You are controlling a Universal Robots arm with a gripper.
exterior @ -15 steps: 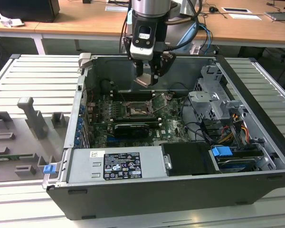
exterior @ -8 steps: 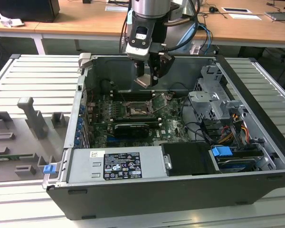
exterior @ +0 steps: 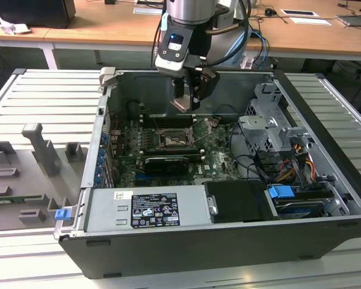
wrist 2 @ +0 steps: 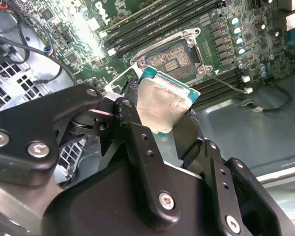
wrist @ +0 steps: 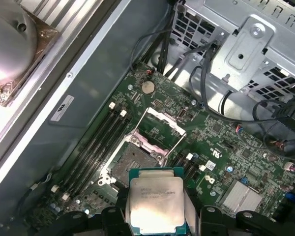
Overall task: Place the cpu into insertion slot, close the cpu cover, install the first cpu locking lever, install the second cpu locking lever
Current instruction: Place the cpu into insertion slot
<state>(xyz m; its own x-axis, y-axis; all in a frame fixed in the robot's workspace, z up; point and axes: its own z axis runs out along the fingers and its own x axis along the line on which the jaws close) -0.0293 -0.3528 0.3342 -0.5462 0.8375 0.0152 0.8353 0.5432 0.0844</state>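
Exterior view: the black two-fingered tool (exterior: 185,102) is hanging inside the open black computer case (exterior: 168,247), clamping the small flat square silvery-tan cpu (exterior: 182,106) by its edges. The square dark insertion slot (exterior: 175,140) is lying below the tool (well apart from the chip). In the first wrist view, the thin silvery cpu cover (wrist: 166,119) is standing open beyond the slot.

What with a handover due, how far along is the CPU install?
Nothing looks finished. In hand: the gripper holds the cpu above the board, short of the insertion slot, which is empty. Left: seating the chip, closing the cpu cover, which stands open, and latching the levers.
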